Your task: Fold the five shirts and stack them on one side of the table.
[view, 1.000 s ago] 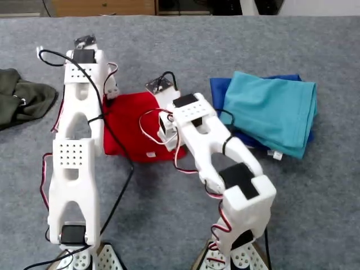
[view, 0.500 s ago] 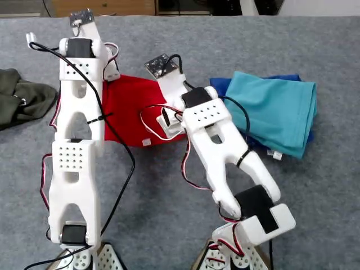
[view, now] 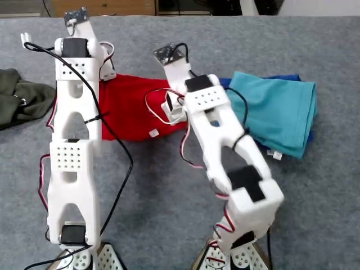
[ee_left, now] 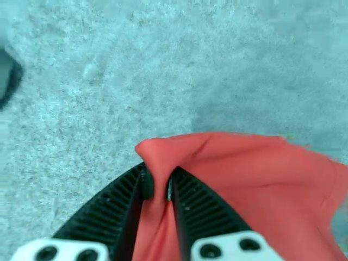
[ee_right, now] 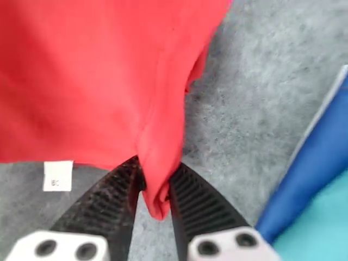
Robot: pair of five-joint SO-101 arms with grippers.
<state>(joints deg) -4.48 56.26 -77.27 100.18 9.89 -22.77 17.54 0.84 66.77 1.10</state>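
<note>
At table centre, red shirt drawn farther away and stretched flatter; left gripper, right gripper each clamped on its edge; fold judged under way.

left arm: white printed shell, perforated grid panels, black servos, long black cable | right arm: same white shell, red-white-black wires | left gripper, right gripper: black ribbed fingers, white bases with screw holes
</note>
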